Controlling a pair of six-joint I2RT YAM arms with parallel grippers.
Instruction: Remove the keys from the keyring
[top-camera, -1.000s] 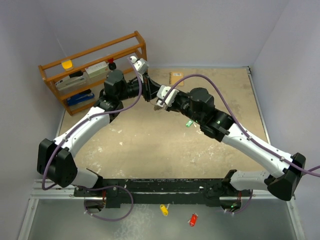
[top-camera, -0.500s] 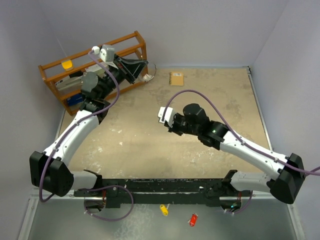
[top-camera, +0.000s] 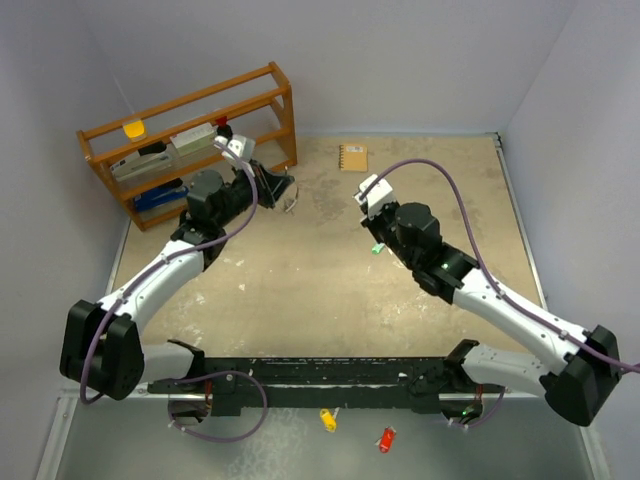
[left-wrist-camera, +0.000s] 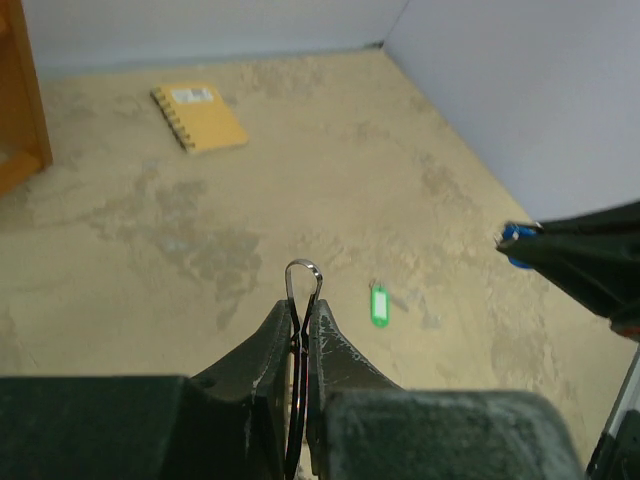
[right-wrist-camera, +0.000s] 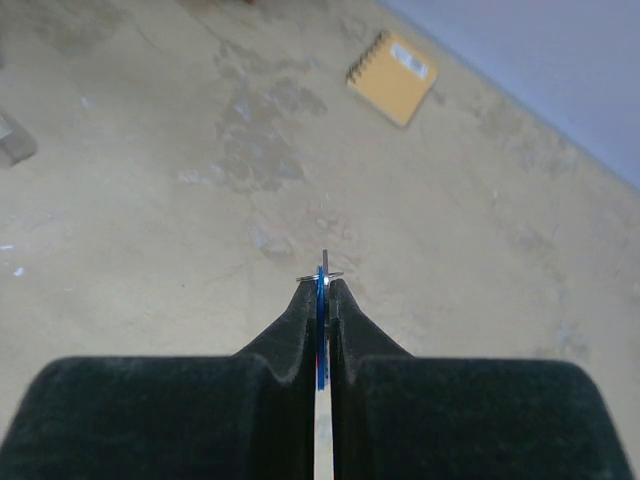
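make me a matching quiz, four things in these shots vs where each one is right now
Things
1. thin silver wire keyring
2. blue plastic key tag
3. light green plastic key tag
4. mustard-yellow spiral notebook

Places
A. flat on the table by its far edge
B. pinched in the right end effector
C. loose near the table's middle
D. pinched in the left end effector

Pairs: 1-D, 2-B, 3-C, 4-A

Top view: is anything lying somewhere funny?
Yes. The yellow tag and the red tag lie off the table, on the grey sheet at the bottom, far from the green tag on the tabletop.
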